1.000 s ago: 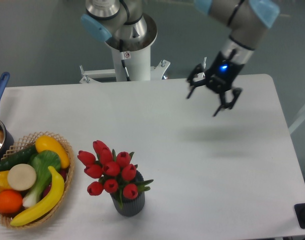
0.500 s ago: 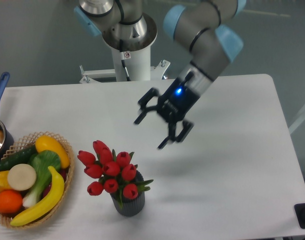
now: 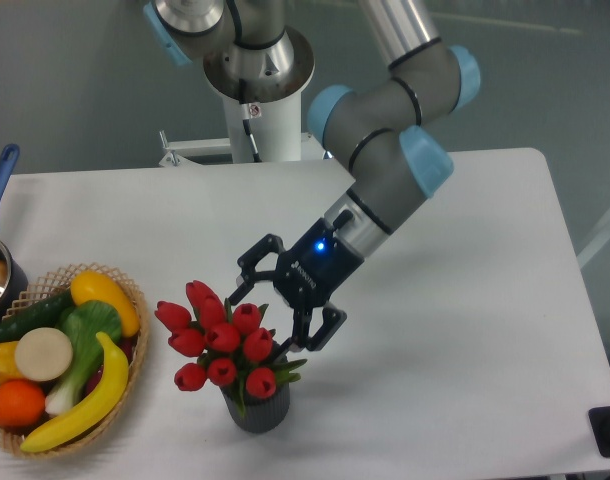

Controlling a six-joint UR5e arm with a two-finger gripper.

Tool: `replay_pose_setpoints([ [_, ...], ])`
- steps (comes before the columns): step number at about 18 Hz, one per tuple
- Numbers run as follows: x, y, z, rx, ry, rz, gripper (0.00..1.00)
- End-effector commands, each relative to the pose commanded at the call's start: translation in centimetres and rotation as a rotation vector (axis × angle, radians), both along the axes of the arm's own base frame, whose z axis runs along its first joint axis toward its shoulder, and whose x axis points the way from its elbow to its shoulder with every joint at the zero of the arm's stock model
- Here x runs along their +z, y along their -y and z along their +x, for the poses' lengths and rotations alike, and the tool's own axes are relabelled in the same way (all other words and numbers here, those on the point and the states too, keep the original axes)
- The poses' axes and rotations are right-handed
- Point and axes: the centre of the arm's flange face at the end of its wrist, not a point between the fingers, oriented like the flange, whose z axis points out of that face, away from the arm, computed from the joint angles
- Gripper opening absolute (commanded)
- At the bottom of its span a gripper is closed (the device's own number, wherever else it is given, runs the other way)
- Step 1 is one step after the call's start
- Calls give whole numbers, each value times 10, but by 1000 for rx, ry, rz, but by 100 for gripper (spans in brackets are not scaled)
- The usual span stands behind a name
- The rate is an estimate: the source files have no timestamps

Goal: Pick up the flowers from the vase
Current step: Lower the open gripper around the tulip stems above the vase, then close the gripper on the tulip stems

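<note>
Red tulip flowers (image 3: 223, 340), about nine buds with green leaves, stand upright, bunched in a small dark grey ribbed vase (image 3: 257, 408) at the table's front, just right of the basket.

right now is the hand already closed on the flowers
No, the hand is open beside the flowers, its fingers spread at the bunch's upper right, and the tulips sit in the vase.

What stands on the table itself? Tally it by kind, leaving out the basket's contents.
flowers, as a bunch: 1
vase: 1
wicker basket: 1
pot: 1
Total: 4
</note>
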Motion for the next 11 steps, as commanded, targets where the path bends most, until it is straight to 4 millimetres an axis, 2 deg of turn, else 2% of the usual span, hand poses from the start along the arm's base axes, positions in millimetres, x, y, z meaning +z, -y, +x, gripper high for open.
replay_pose_setpoints([
  [6,1,-5,0,13,29,-11,100],
  [7,3,-7,1,20,42,-17,94],
  [8,5,-7,1,26,50,-21,83],
  [11,7,-8,1,38,64,-28,37],
])
